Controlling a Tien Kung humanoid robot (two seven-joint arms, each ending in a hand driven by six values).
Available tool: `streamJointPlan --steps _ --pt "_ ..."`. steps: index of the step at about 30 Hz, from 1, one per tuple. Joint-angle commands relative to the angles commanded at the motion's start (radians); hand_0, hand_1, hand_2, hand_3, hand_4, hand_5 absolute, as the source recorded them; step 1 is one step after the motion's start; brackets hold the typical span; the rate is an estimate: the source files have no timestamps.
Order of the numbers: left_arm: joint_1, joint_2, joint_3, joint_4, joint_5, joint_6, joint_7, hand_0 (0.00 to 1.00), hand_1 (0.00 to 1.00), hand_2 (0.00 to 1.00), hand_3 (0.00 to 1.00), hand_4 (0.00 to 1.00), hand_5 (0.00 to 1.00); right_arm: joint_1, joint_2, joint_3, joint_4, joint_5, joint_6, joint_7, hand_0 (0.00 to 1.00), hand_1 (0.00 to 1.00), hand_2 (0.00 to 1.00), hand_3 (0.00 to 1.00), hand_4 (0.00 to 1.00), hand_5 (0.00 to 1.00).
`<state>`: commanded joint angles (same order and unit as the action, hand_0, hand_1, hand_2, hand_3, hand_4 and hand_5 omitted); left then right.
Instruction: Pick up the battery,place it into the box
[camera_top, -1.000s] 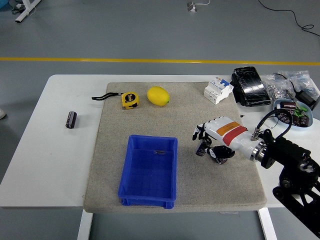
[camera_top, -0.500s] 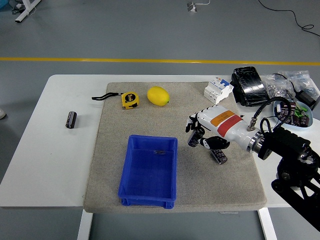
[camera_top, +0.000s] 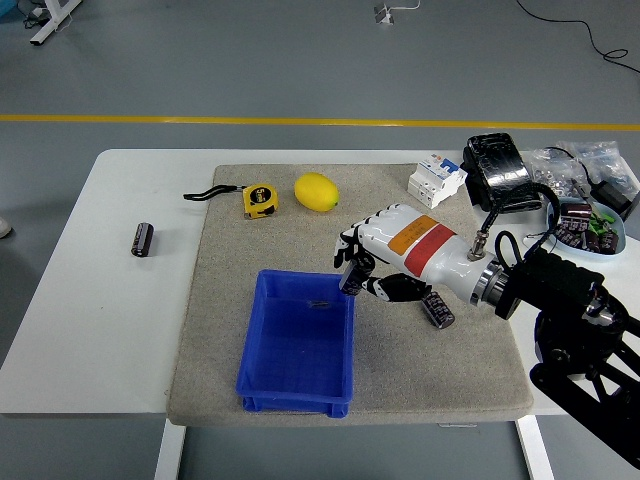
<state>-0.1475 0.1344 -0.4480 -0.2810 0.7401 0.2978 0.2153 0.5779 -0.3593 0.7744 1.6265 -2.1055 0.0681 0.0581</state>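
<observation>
My right hand (camera_top: 362, 268), white with black fingers, reaches in from the right and is shut on a small dark battery (camera_top: 352, 279). It holds the battery roughly upright just above the right rim of the blue box (camera_top: 296, 345). The box stands open on the grey mat (camera_top: 220, 300), with only a small dark mark on its floor. A second dark cylinder (camera_top: 437, 308) shows under my wrist, apparently on the mat. Another battery (camera_top: 144, 239) lies on the white table at the far left. My left arm is out of the picture.
A yellow tape measure (camera_top: 260, 199) and a lemon (camera_top: 316, 192) lie at the mat's back. A white breaker (camera_top: 437, 180), a black pack (camera_top: 500, 172), bagged parts (camera_top: 565, 172) and a blue bowl (camera_top: 590, 228) crowd the back right.
My right hand has lifted the battery off the mat and carried it left and slightly up, from right of the box to over its right rim.
</observation>
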Motion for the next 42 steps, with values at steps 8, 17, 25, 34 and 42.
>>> streamJointPlan --steps 8,17,25,34,42 --pt "0.001 0.002 -0.007 0.001 0.011 -0.001 0.003 0.680 0.629 0.660 0.647 0.664 0.689 0.016 0.034 -0.065 0.030 0.003 0.001 -0.013 0.370 0.434 0.515 0.539 0.636 0.042" --pt "0.002 0.002 -0.009 0.001 0.012 -0.001 0.004 0.679 0.629 0.658 0.646 0.662 0.685 0.019 0.066 -0.175 0.039 0.016 0.004 -0.015 0.374 0.437 0.516 0.541 0.654 0.058" --pt "0.002 0.003 -0.009 0.001 0.014 -0.001 0.005 0.679 0.629 0.656 0.646 0.663 0.683 0.037 0.051 -0.222 0.029 0.017 0.006 -0.016 0.372 0.438 0.519 0.542 0.655 0.060" --pt "0.003 0.002 -0.013 0.001 0.018 -0.001 0.006 0.678 0.628 0.654 0.646 0.662 0.679 0.043 0.050 -0.229 0.025 0.016 0.004 -0.017 0.377 0.443 0.528 0.550 0.671 0.076" --pt "0.005 0.001 -0.017 0.001 0.025 -0.002 0.009 0.678 0.628 0.653 0.646 0.663 0.679 0.044 0.051 -0.195 0.011 0.008 -0.008 -0.013 0.423 0.518 0.638 0.585 0.747 0.147"
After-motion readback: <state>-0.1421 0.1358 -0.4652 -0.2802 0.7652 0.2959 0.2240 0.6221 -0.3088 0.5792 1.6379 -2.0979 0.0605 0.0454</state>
